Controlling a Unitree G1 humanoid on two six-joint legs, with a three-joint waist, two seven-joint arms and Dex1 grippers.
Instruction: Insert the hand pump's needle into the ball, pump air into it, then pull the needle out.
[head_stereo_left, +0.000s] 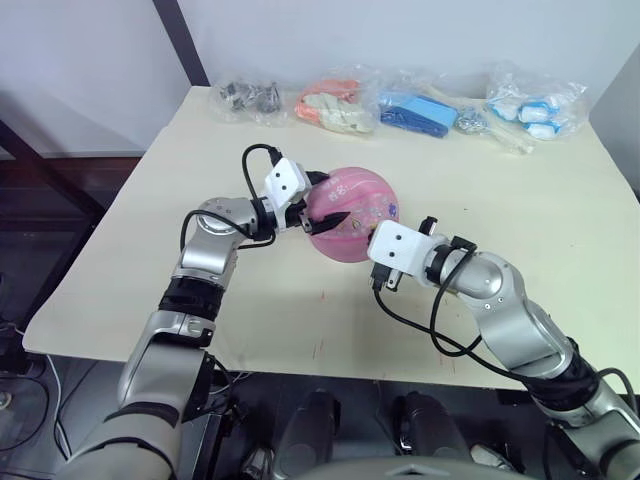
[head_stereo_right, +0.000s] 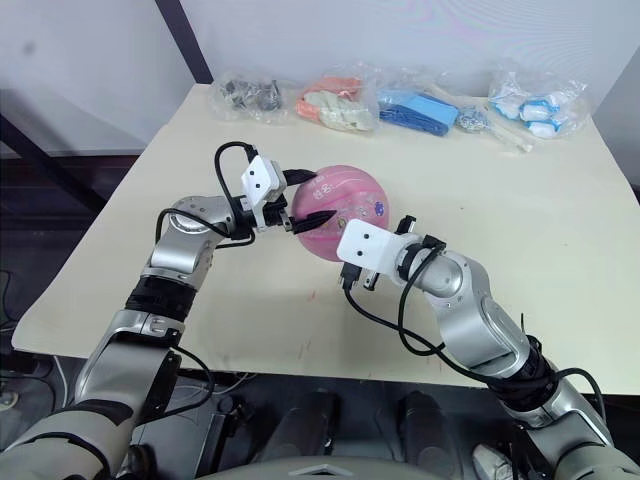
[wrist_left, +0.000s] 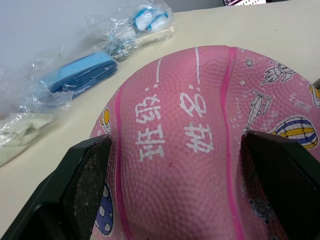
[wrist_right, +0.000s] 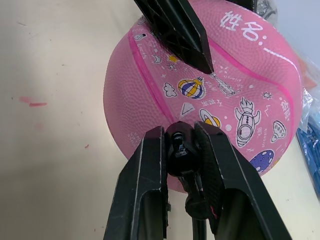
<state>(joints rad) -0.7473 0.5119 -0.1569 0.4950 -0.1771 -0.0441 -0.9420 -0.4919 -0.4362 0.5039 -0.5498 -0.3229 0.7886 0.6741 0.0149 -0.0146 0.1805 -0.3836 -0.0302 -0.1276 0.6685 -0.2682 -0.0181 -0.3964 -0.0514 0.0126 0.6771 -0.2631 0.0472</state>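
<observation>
A round pink rubber ball printed with small rockets, balloons and planets is seen held up above the cream tabletop, roughly over its middle, well apart from the row of clear bagged items laid along the far edge. The ball is braced by the left end effector, whose black fingers are spread wide and laid against opposite flanks of the ball, so that it is cradled rather than pinched. The right end effector is held just at the near side of the ball, and its two fingers are clenched on a small black fitting with a thin black hose trailing back from it; this is taken to be the needle end of the pump's hose. The metal pin itself is too small to be made out, so whether it has entered the ball cannot be told. The fitting appears pressed close against the rubber.

The insertion step is judged to be in hand: the ball is steadied and the fitting is brought to its surface. A short, straight push along the pin's axis into the valve hole would be called for next, with the left grip kept firm so the ball is not pushed away. A skewed push could bend the pin or let it slide across the pebbled skin.
</observation>
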